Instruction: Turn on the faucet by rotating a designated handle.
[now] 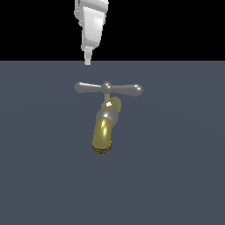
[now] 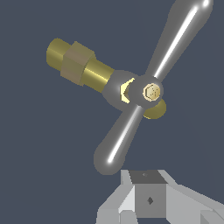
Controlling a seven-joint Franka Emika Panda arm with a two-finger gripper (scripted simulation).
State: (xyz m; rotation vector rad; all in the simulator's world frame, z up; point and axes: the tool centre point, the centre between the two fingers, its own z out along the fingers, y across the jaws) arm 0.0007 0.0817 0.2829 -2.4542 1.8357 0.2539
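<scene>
The faucet point(image 1: 104, 128) is a small brass-gold tap with a curved spout, a dark speckled tip and a silver collar. On top sits the handle point(image 1: 127, 89), a slim silver crossbar with bulb ends and a small brass centre knob. It lies level across the exterior view. My gripper point(image 1: 88, 59) hangs above the bar's end on the exterior view's left, apart from it, fingers together and holding nothing. In the wrist view the handle point(image 2: 124, 136) runs diagonally, the faucet point(image 2: 78, 64) body extends behind it, and my gripper point(image 2: 148, 197) lies close to one bulb end.
A flat dark grey-blue floor point(image 1: 176, 176) spreads under the faucet, with a black background beyond its far edge. No other objects show.
</scene>
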